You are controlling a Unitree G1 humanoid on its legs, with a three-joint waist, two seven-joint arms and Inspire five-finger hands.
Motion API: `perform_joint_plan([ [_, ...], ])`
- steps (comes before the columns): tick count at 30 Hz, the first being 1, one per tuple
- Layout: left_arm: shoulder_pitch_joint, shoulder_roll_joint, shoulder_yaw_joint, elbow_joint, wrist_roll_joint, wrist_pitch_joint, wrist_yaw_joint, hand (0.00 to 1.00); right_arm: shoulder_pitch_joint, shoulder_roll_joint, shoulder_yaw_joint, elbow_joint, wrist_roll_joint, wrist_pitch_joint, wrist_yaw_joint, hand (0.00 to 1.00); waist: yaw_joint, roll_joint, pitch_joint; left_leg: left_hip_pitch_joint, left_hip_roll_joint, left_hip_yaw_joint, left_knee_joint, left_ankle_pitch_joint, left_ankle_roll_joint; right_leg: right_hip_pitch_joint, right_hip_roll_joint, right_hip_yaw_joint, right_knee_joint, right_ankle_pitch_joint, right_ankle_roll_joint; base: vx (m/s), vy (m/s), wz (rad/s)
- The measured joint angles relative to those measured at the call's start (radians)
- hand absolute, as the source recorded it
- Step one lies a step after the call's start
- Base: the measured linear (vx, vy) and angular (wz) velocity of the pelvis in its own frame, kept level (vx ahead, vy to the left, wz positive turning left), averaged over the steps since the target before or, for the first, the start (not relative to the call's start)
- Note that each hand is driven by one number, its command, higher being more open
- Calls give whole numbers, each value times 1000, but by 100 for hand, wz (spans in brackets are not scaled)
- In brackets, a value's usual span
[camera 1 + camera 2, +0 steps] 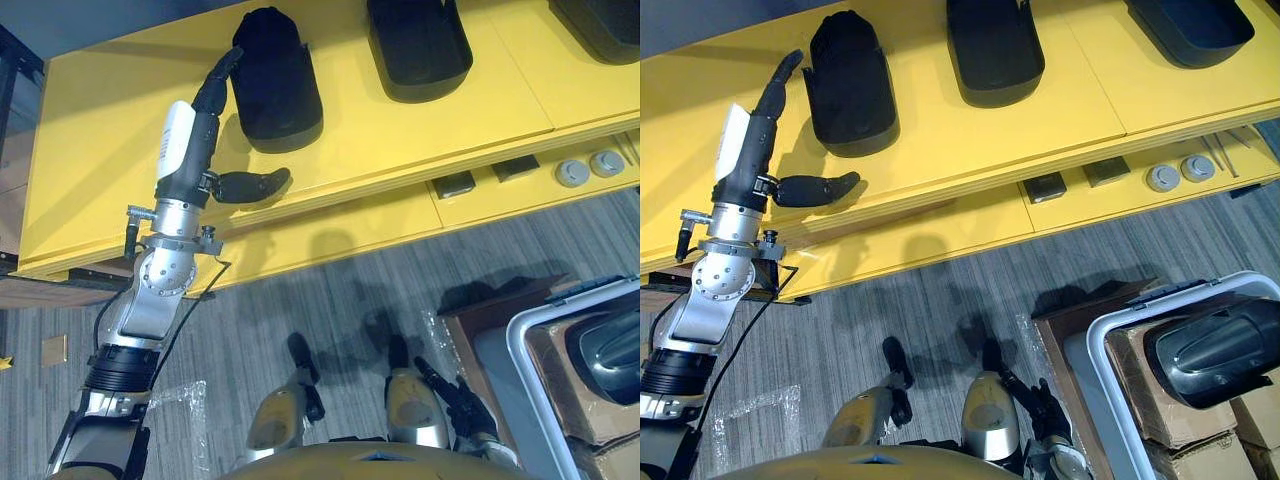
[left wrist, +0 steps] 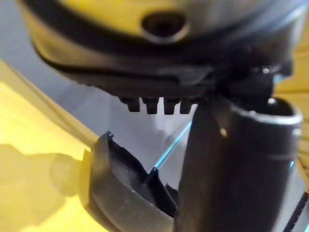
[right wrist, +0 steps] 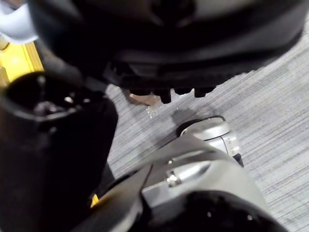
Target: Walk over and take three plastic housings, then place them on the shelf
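Three black plastic housings lie on the yellow shelf [image 1: 120,120]: one at the left [image 1: 275,80], one in the middle [image 1: 420,40] and one at the right [image 1: 1190,25]. My left hand [image 1: 195,150] reaches over the shelf beside the left housing. It is open, with straight fingers along that housing's left edge and the thumb spread below it. The left wrist view shows the housing's rim [image 2: 125,193] just past the thumb [image 2: 231,164]. Low by my side, my right hand [image 1: 455,395] hangs above the floor with relaxed fingers and holds nothing.
A white-rimmed bin [image 1: 1110,340] at the lower right holds another dark housing [image 1: 1215,350] over cardboard boxes. On the lower yellow ledge lie two round silver parts [image 1: 590,168] and small dark blocks [image 1: 455,184]. Grey carpet lies between me and the shelf.
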Motion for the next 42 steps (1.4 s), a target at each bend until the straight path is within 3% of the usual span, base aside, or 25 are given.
perform_joint_plan([
  [17, -51, -51, -46, 159, -1, 32, 297, 100, -1, -10, 33, -3, 43, 2, -11, 100, -20, 2, 0, -18, 0, 12, 0, -4, -6, -31, 0, 18, 7, 2, 2, -1, 3, -1],
  [31, -84, -60, -89, 220, -2, 65, 303, 100, -1, -23, 73, -14, 43, 4, -27, 100, -27, 2, 0, -12, 0, 32, 0, 0, -1, -44, 0, 39, 24, 0, 0, 15, 5, -4],
  [42, -133, -60, -90, 276, -1, 122, 366, 100, -1, -31, 90, -17, 73, 5, -30, 100, -42, 1, 0, -16, 1, 40, 0, -4, -6, -61, -1, 49, 38, -1, 1, 10, 2, -2],
])
